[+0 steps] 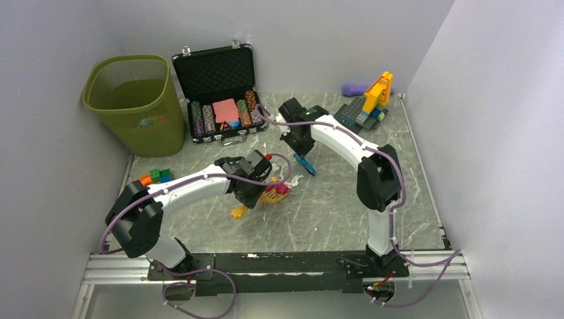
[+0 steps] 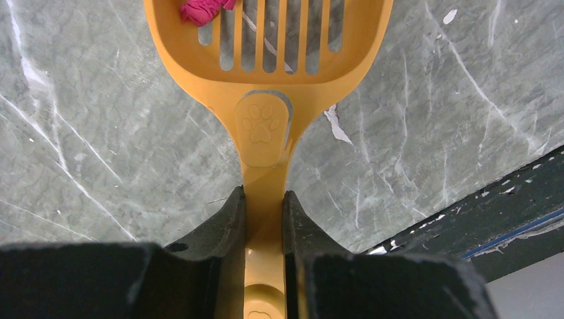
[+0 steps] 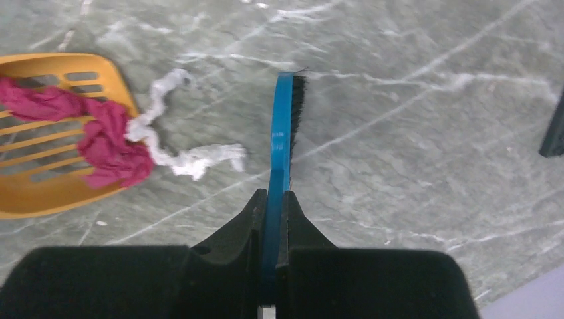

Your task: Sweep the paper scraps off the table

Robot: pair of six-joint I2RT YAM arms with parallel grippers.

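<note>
My left gripper point(image 2: 264, 196) is shut on the handle of an orange slotted scoop point(image 2: 266, 60), which lies low over the grey-green table point(image 1: 332, 206). A pink paper scrap point(image 3: 106, 143) lies across the scoop's front edge. A twisted white scrap point(image 3: 186, 156) trails from it onto the table. My right gripper point(image 3: 273, 196) is shut on a blue brush point(image 3: 282, 126), bristles facing away from the scoop, just right of the white scrap. In the top view the scoop point(image 1: 274, 194) sits mid-table, with the brush point(image 1: 306, 164) to its upper right.
A green waste bin point(image 1: 136, 103) stands at the back left. Beside it is an open black case point(image 1: 219, 93) of poker chips. Loose toy bricks point(image 1: 154, 177) lie at the left, and a brick model point(image 1: 369, 103) at the back right. A metal rail point(image 1: 279, 262) edges the near side.
</note>
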